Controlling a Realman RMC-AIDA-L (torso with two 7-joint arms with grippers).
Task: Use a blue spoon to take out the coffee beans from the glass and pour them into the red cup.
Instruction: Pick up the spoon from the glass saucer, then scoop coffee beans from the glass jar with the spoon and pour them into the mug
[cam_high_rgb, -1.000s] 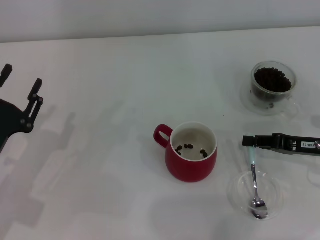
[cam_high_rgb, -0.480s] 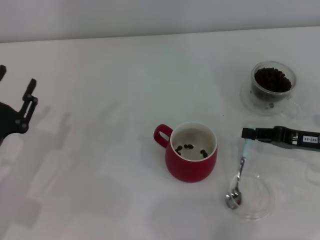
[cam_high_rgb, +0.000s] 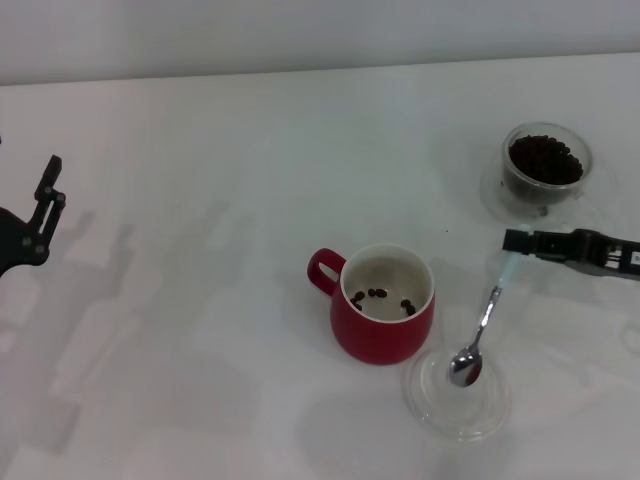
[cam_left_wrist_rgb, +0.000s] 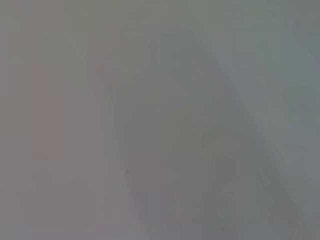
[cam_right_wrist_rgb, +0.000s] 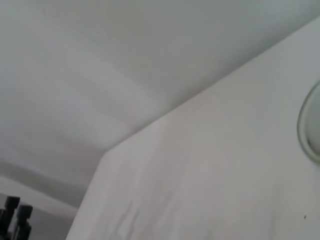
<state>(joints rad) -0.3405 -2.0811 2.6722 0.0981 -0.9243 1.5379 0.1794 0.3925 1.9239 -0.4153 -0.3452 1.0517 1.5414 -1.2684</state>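
A flat clear round glass dish (cam_high_rgb: 456, 397) is placed nearest the robot on the white table (cam_high_rgb: 220, 300), in front of and to the right of the red cup. Over its rim, a small teaspoon with a shiny metal bowl and pale light-blue handle, the blue spoon (cam_high_rgb: 484, 323), is carried by the right gripper (cam_high_rgb: 513, 243). The spoon's long axis is slanted: the bowl (cam_high_rgb: 465, 367) is directed down and toward the robot's left, over the dish, while the handle rises away to the right into the gripper. Whether the bowl touches the dish cannot be told. The bowl is seen as dark and reflective; no beans can be made out in it.

The right gripper, a black fingered unit reaching in from the right edge, is clamped on the tip of the light-blue handle.

Just left of the dish, a squat rounded deep-red mug with a white interior, the red cup (cam_high_rgb: 382, 306), is stood upright, its loop handle turned to the left. A few small dark brown coffee beans (cam_high_rgb: 378, 295) are lying at its bottom.

Farther back on the right, a small clear glass cup with a rounded body, the glass (cam_high_rgb: 545, 172), is stood upright, filled with more dark beans.

At the far left edge, the left gripper (cam_high_rgb: 40, 205) is held well apart from all items; its fingers are partly open.
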